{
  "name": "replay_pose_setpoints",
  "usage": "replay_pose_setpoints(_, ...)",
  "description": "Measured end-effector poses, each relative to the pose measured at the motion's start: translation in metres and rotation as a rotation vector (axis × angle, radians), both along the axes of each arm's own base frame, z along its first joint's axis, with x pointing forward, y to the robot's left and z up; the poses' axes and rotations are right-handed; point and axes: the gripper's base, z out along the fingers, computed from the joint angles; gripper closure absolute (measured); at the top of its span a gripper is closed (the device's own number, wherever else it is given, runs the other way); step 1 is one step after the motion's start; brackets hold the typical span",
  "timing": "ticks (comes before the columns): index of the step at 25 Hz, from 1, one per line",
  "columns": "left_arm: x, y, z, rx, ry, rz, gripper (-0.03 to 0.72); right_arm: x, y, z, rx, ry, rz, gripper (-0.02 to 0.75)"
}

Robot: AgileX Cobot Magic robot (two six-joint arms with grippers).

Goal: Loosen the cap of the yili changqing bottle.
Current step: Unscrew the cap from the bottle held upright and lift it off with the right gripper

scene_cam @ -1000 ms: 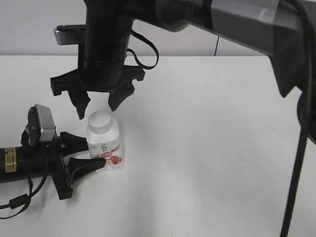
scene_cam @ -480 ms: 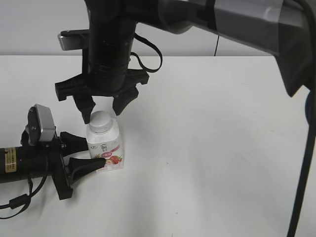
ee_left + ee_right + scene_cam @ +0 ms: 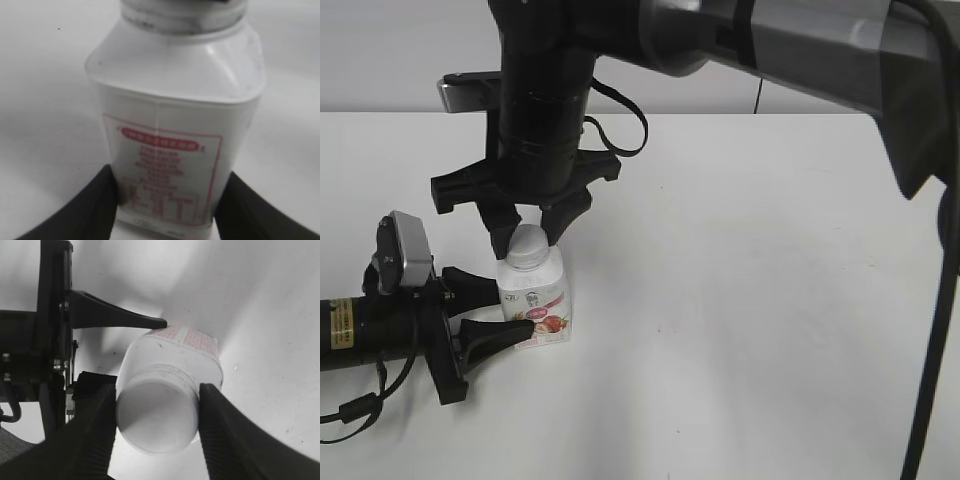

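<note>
Yili changqing bottle (image 3: 533, 300) stands upright on the white counter (image 3: 740, 300), its lower body pinched between the jaws of the left gripper (image 3: 505, 312), which are closed on it. Its cap (image 3: 156, 416) sits between the jaws of the right gripper (image 3: 156, 425) reaching down from above; these flank the cap closely, though whether they press it I cannot tell. To loosen it well, the right jaws should clamp the ribbed rim squarely, then twist about the neck axis while the left jaws hold the body firm. Body white, squarish, sloped shoulders, pink-red label.
</note>
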Motion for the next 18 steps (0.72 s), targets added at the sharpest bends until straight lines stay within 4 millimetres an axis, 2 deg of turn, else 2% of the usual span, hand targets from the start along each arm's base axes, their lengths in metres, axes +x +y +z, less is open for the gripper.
replay_pose_setpoints(1, 0.0, 0.0, 0.0, 0.0, 0.0, 0.0, 0.321, 0.0, 0.0001, 0.0, 0.001, 0.0, 0.0, 0.349)
replay_pose_setpoints(7, 0.0, 0.0, 0.0, 0.0, 0.001, 0.0, 0.321, -0.0011, 0.001, 0.0002, 0.006, 0.0, 0.021, 0.349)
replay_pose_setpoints(9, 0.0, 0.0, 0.0, 0.0, 0.001, 0.0, 0.321, -0.0017, 0.0016, 0.0003, 0.012, -0.015, 0.092, 0.349)
replay_pose_setpoints(18, -0.0002, -0.0001, 0.0, 0.0, 0.001, -0.003, 0.323, -0.0031, 0.0029, 0.0017, 0.033, -0.24, 0.847, 0.349)
